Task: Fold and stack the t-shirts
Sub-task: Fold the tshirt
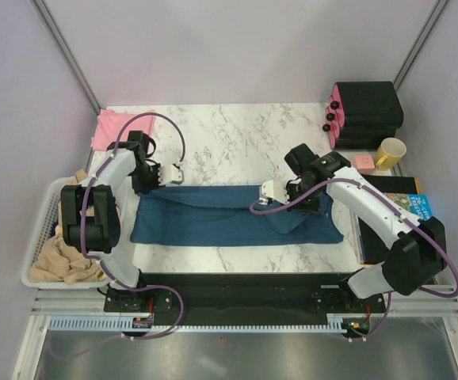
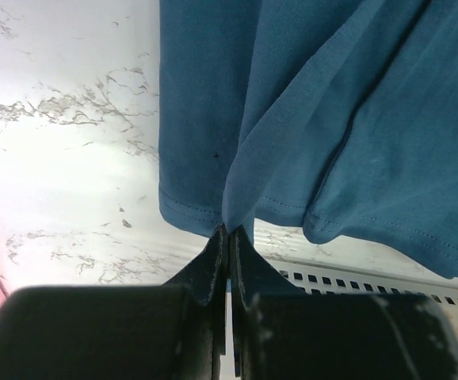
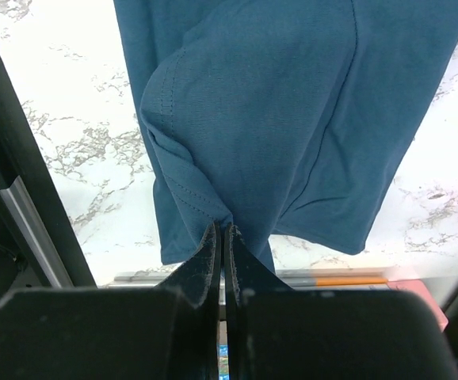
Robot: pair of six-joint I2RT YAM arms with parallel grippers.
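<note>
teal t-shirt (image 1: pixel 213 222) lies as a wide folded band, left gripper (image 2: pixel 227 233) and right gripper (image 3: pixel 221 229) pinching its edges.

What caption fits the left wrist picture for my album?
The left gripper, jaws shut, pinches the teal t-shirt hem over the marble table.

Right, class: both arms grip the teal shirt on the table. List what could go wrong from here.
1. The left fingers hold only a thin hem edge of the teal shirt; it may slip out.
2. The right fingers pinch bunched cloth, so the fold may crease unevenly.
</note>
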